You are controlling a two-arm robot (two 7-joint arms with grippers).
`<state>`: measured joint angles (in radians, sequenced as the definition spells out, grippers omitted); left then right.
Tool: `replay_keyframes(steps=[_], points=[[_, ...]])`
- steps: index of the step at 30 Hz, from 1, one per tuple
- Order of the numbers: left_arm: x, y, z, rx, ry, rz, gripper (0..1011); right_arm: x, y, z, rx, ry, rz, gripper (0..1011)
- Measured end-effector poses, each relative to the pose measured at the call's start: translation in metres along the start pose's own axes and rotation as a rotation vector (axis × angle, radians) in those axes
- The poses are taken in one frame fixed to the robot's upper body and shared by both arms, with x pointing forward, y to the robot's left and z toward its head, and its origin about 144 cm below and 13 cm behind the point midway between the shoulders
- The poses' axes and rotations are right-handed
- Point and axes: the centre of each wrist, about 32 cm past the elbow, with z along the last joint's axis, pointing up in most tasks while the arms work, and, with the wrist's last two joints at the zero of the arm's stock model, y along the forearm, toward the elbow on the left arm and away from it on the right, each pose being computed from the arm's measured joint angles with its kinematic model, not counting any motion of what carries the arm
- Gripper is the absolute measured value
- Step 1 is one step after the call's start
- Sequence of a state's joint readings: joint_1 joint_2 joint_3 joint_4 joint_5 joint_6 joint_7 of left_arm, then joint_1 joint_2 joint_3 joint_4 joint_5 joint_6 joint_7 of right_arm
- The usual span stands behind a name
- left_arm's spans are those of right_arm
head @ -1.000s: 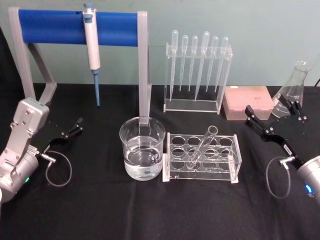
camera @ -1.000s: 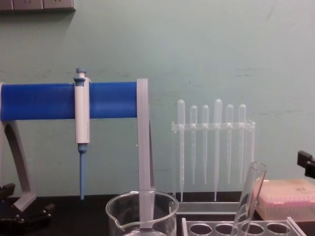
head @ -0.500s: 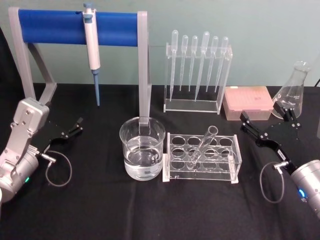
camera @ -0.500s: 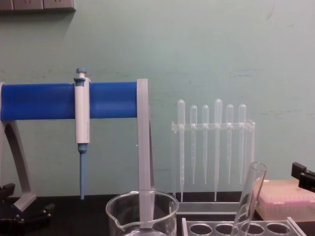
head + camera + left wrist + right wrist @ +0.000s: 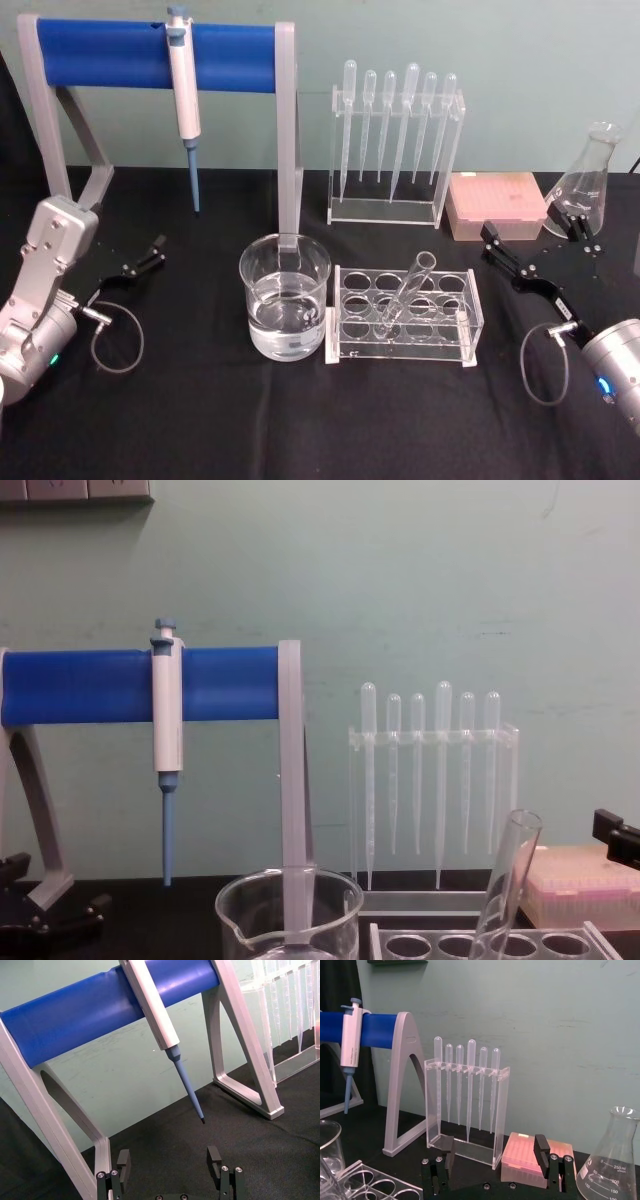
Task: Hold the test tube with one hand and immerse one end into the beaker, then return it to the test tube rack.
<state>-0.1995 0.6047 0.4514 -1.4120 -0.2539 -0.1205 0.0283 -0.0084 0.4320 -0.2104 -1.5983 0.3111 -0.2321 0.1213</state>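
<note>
Leaning in its clear rack, the test tube stands tilted near the middle of the worktop, its open rim up and tipped toward the back right, its round bottom down in one of the rack's holes. Just beside the rack, on its left, sits the beaker, partly filled with clear liquid and not touching the tube.

Over by the worktop's right edge the right gripper hovers with its black fingers spread wide apart, holding nothing, between the rack and the flask and close to the pink tip box. Near the left edge the left gripper rests low, its claw likewise parted and empty, pointing toward the grey-and-blue stand where the pipette hangs. Plastic droppers stand in their holder along the back.
</note>
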Motion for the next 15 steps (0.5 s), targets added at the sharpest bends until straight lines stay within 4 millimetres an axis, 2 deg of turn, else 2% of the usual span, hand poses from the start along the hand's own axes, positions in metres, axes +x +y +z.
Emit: replay_keyframes(steps=[15], points=[[0.0000, 0.0000, 0.0000, 0.000, 0.000, 0.000, 1000, 0.0002, 0.0000, 0.0005, -0.001, -0.002, -0.001, 1002]])
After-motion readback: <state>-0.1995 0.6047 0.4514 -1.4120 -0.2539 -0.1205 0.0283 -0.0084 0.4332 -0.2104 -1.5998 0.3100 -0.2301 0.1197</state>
